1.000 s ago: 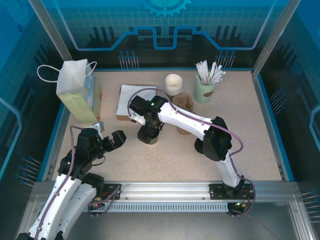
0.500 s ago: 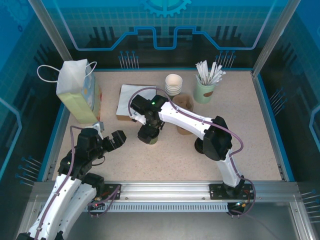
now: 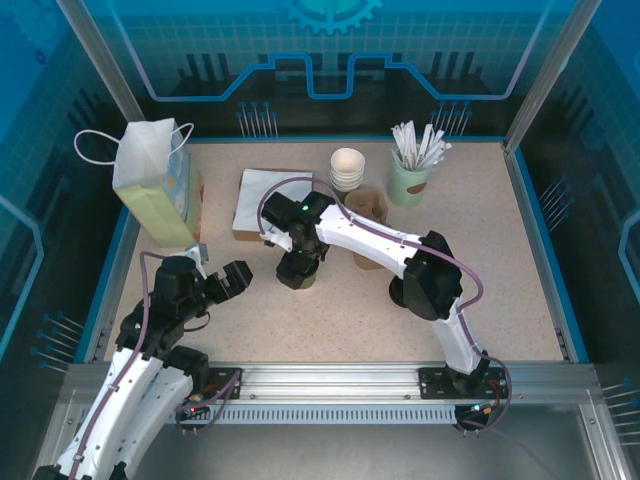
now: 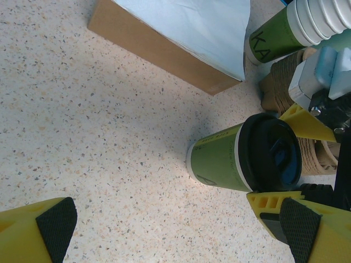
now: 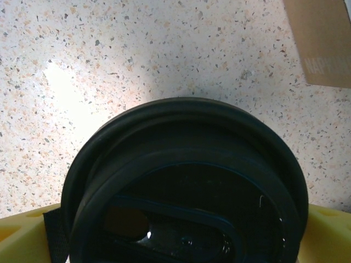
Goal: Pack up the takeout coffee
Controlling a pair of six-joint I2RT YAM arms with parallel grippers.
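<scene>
Left wrist camera shows the takeout coffee (image 4: 216, 159) standing upright on the worktop (image 4: 82, 109), its black lid (image 4: 271, 153) on, near a brown box (image 4: 159, 52). The right gripper (image 3: 298, 272) hangs over it with fingers (image 4: 307, 121) spread wide on either side of the lid, seemingly lined up to clasp it for lifting. The left gripper (image 3: 228, 280) sits nearby, fingers wide and empty, likely keeping clear.

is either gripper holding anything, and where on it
Left gripper is empty. Right gripper has fingers either side of the coffee cup at its black lid; whether it grips cannot be told.
</scene>
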